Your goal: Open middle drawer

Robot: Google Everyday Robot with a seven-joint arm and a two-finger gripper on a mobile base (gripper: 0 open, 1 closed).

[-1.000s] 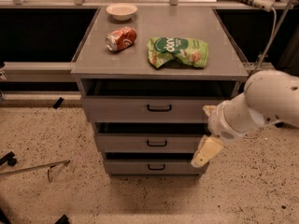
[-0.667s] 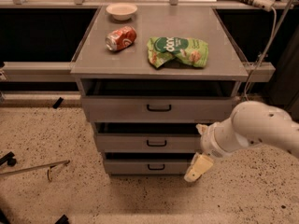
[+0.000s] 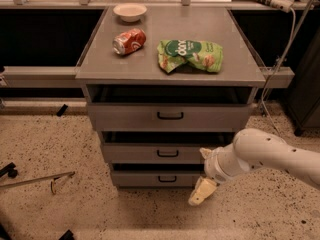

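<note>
The middle drawer [image 3: 135,153] is a wide grey drawer with a small black bar handle [image 3: 167,153] at its centre, in the grey cabinet between a taller top drawer [image 3: 125,117] and a shorter bottom drawer [image 3: 135,179]. Its front stands slightly proud of the cabinet, with a dark gap above it. My gripper [image 3: 202,186] hangs at the end of the white arm, right of the handle and lower, in front of the bottom drawer's right end. It holds nothing that I can see.
On the cabinet top [image 3: 100,66] lie a tipped red can [image 3: 129,41], a green chip bag [image 3: 190,55] and a white bowl [image 3: 130,11]. A metal rod [image 3: 35,180] lies on the speckled floor at left. A cable [image 3: 280,59] hangs at right.
My arm and gripper have swung left and down, from beside the cabinet's right edge to in front of the lower drawers. The drawers have not moved.
</note>
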